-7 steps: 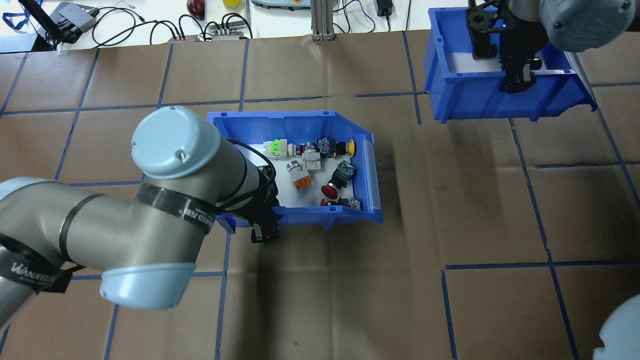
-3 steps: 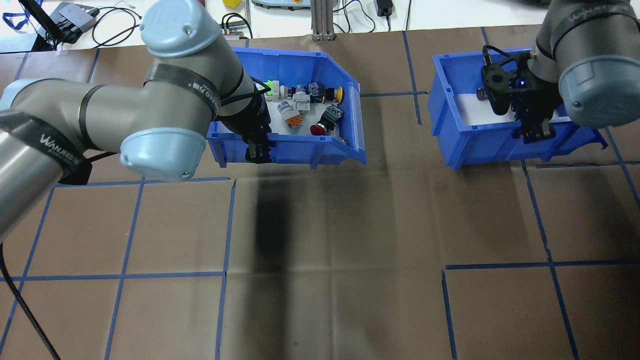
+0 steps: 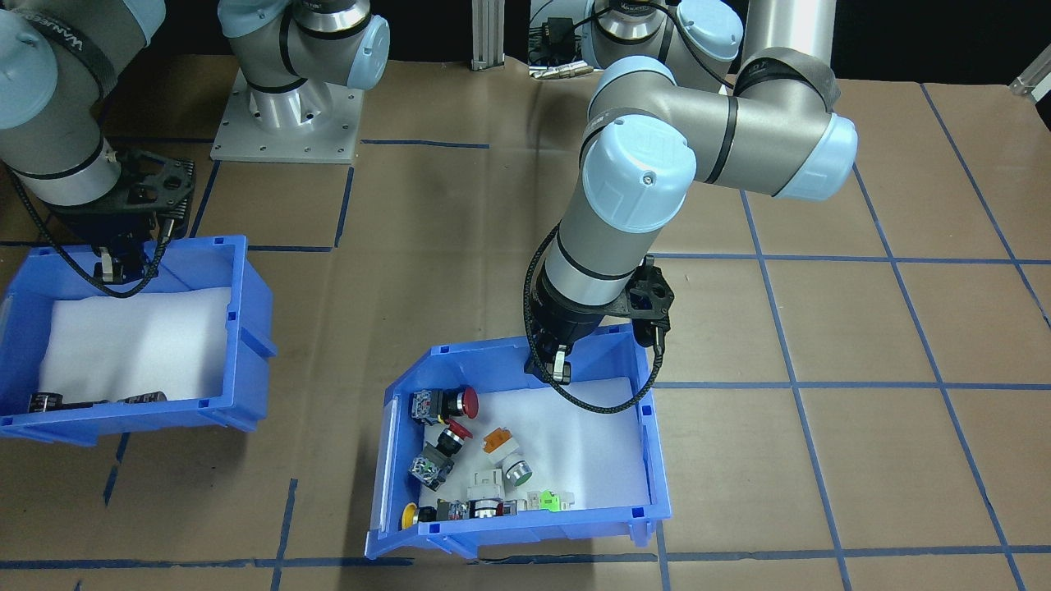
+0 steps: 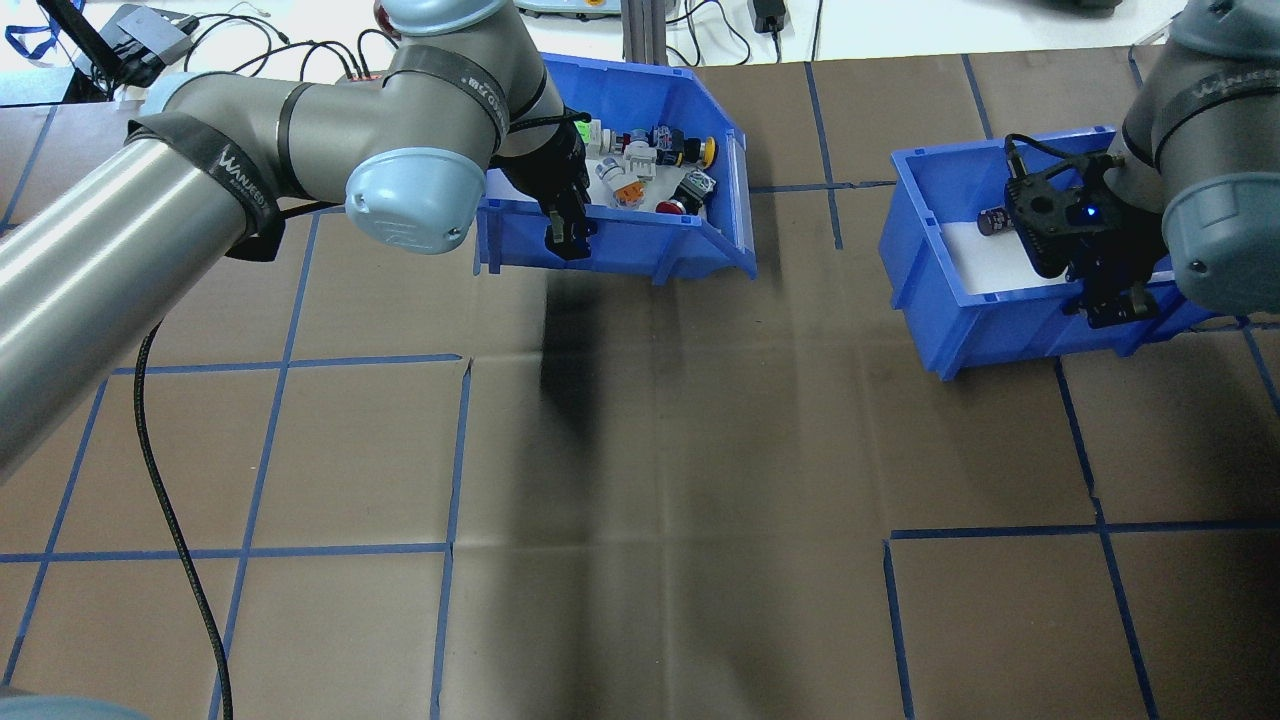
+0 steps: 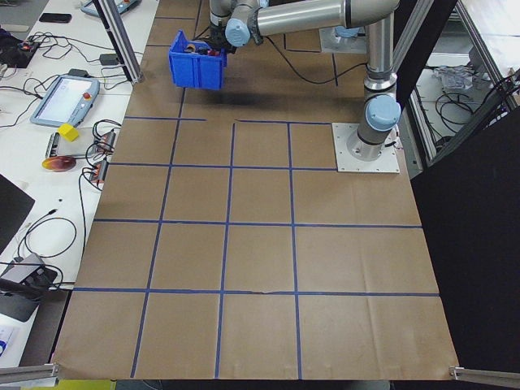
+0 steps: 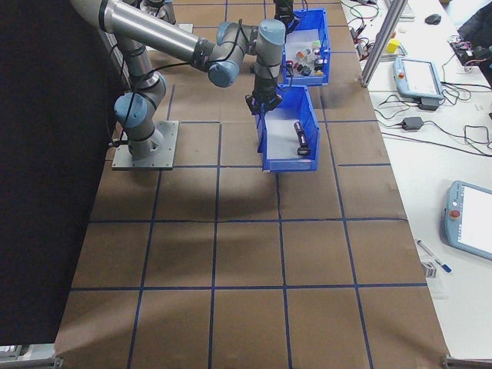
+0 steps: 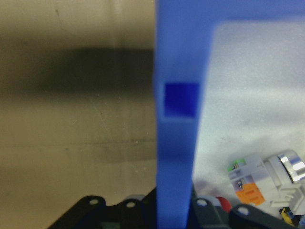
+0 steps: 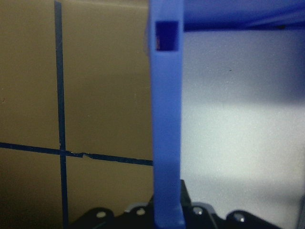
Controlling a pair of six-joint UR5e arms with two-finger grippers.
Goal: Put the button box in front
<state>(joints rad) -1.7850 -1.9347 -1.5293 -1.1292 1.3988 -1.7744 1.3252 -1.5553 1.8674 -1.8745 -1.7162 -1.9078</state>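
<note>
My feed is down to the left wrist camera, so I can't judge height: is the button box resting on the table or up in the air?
Observer: It looks lifted. In the overhead view the button box casts its shadow well apart from itself on the brown paper.
Operator: Where is the other arm?
Observer: The right end effector is clamped on the wall of a second blue bin, which holds dark cylindrical parts.
Operator: I see one orange switch. What else is in my box?
Observer: A red mushroom button, a yellow one and a green one, among others.
</note>
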